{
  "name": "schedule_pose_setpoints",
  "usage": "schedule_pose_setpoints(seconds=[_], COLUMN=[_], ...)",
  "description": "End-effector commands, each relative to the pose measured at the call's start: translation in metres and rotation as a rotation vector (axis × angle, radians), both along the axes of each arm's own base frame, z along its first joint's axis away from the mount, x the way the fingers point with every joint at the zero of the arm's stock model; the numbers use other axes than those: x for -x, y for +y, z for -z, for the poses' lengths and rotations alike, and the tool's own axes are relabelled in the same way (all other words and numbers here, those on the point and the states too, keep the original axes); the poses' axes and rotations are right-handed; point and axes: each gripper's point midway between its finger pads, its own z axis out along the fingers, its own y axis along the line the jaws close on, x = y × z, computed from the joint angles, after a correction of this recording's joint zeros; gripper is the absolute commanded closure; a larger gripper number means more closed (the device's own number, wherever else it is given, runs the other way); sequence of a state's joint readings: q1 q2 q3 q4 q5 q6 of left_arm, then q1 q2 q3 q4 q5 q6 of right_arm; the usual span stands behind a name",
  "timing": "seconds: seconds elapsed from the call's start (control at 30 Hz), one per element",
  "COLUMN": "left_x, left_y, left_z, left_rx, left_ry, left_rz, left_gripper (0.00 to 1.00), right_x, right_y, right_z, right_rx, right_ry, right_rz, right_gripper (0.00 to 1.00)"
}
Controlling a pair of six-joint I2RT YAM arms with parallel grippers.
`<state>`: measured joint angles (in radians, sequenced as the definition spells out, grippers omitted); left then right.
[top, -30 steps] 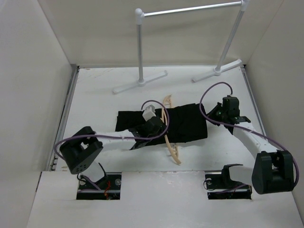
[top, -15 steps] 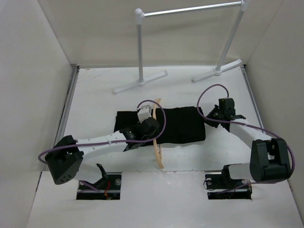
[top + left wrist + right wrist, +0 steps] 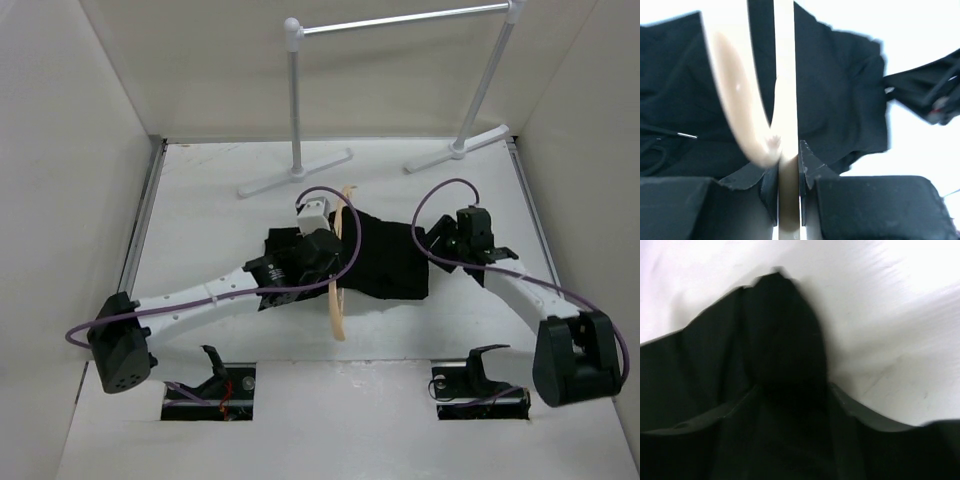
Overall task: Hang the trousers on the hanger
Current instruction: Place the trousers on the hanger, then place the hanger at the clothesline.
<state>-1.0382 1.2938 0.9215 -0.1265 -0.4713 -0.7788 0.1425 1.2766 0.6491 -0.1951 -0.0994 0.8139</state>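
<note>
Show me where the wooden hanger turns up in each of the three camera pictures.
Top external: the hanger crosses the trousers mid-table, its end pointing toward the near edge.
Left wrist: centre, blurred, rising from between the fingers of the left gripper.
Right wrist: not in it.
Shared landmark: the black trousers, seen in all three views.

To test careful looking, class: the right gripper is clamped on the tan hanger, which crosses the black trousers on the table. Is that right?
Not quite. It is the left gripper that is clamped on the tan hanger, as the left wrist view shows. The hanger does cross the black trousers on the table.
</note>
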Motion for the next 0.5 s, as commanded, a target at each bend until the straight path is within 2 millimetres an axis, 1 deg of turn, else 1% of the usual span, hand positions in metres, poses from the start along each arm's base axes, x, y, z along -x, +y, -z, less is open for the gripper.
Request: schedule_pose_setpoints(seconds=[0.0, 0.03, 0.1, 0.2, 0.23, 0.3, 0.33, 0.4, 0.43, 0.47], left_x=[-0.009, -0.009, -0.009, -0.009, -0.009, -0.01, -0.011, -0.015, -0.017, -0.018], left_y=[-0.009, -0.009, -0.011, -0.016, -0.018, -0.023, -0.025, -0.031, -0.033, -0.036], left_z=[-0.1, -0.111, -0.134, -0.164, -0.171, -0.183, -0.187, -0.191, -0.191, -0.192], left_rx=[0.153, 0.16, 0.184, 0.208, 0.211, 0.214, 0.215, 0.216, 0.216, 0.219], left_ry=[-0.191, -0.212, -0.246, -0.284, -0.291, -0.303, -0.306, -0.308, -0.307, -0.304], left_rz=[-0.004, 0.002, 0.018, 0.052, 0.062, 0.076, 0.083, 0.094, 0.095, 0.102], left_gripper=[1.0, 1.0, 1.0, 1.0, 1.0, 1.0, 1.0, 1.0, 1.0, 1.0], right_x=[0.0, 0.004, 0.014, 0.037, 0.047, 0.069, 0.079, 0.105, 0.117, 0.129], right_y=[0.013, 0.014, 0.017, 0.032, 0.039, 0.061, 0.071, 0.1, 0.114, 0.126], right_z=[-0.061, -0.078, -0.115, -0.177, -0.197, -0.234, -0.246, -0.273, -0.285, -0.296], right_rx=[-0.035, -0.041, -0.055, -0.1, -0.124, -0.19, -0.221, -0.301, -0.337, -0.371], right_ry=[-0.18, -0.222, -0.309, -0.465, -0.515, -0.606, -0.628, -0.683, -0.708, -0.728], right_rz=[-0.047, -0.059, -0.084, -0.174, -0.212, -0.323, -0.375, -0.521, -0.583, -0.637], right_gripper=[0.35, 0.32, 0.31, 0.36, 0.4, 0.51, 0.55, 0.55, 0.53, 0.48])
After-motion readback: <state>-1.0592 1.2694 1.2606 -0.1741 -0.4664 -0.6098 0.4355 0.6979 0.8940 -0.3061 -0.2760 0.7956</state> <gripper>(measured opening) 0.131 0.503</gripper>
